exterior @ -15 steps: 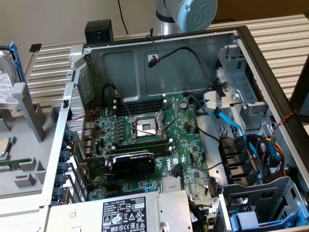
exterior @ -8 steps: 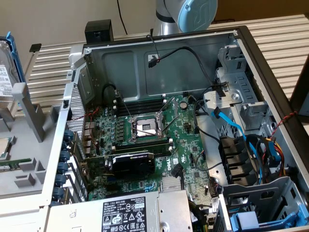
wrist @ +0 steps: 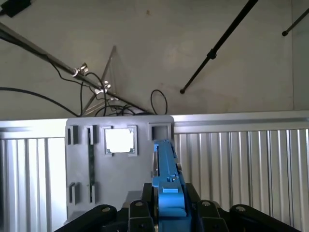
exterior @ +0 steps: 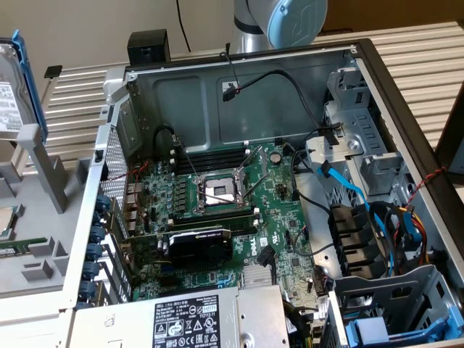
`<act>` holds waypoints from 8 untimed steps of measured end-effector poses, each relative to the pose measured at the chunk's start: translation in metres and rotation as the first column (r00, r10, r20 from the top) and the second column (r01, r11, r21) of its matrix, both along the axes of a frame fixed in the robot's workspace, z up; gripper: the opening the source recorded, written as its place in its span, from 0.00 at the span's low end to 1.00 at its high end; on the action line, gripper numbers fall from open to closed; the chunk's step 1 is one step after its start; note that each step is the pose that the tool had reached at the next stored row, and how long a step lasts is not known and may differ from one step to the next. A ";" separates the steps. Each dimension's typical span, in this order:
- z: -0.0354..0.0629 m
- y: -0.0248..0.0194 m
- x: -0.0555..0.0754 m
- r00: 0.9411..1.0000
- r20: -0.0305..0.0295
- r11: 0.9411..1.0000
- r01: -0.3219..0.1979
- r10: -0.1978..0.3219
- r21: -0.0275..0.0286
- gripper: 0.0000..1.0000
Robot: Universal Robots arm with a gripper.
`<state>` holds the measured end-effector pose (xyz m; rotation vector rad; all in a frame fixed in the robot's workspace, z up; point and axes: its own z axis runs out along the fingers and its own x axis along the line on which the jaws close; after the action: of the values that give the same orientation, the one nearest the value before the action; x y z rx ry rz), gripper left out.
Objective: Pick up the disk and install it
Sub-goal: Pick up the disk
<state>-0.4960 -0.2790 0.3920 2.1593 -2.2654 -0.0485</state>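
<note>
The disk (exterior: 13, 87), silver with a white label and a blue carrier edge, stands on its edge at the exterior view's far left, over a grey fixture tray (exterior: 40, 217). In the wrist view the disk (wrist: 166, 179) shows edge-on as a blue strip running away from the camera. My gripper (wrist: 169, 210) has a black finger (wrist: 139, 212) pressed against each side of that blue carrier, shut on it. The arm's blue-grey joint (exterior: 286, 18) shows behind the computer case.
An open computer case (exterior: 377, 80) lies on the slatted table, holding a motherboard (exterior: 217, 196), a labelled power supply (exterior: 188, 319) and drive bays with blue cables (exterior: 377, 217). A small silver chip (wrist: 119, 141) sits in the grey tray.
</note>
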 end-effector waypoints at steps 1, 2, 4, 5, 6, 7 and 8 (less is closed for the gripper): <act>0.0026 0.0000 0.001 1.000 0.000 1.000 0.000 0.000 0.000 0.37; 0.0050 0.0001 0.003 1.000 0.000 1.000 0.000 0.000 0.000 0.37; 0.0097 0.0003 0.005 1.000 0.000 1.000 0.000 0.000 0.000 0.37; 0.0121 0.0003 0.007 1.000 0.000 1.000 0.000 0.000 0.000 0.37; 0.0146 0.0004 0.008 1.000 0.000 1.000 0.000 0.000 0.000 0.37; 0.0169 0.0005 0.011 1.000 0.000 1.000 0.000 0.000 0.000 0.37; 0.0190 0.0005 0.013 1.000 0.000 1.000 0.000 0.000 0.000 0.37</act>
<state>-0.4828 -0.2785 0.4111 2.1593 -2.2655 -0.0484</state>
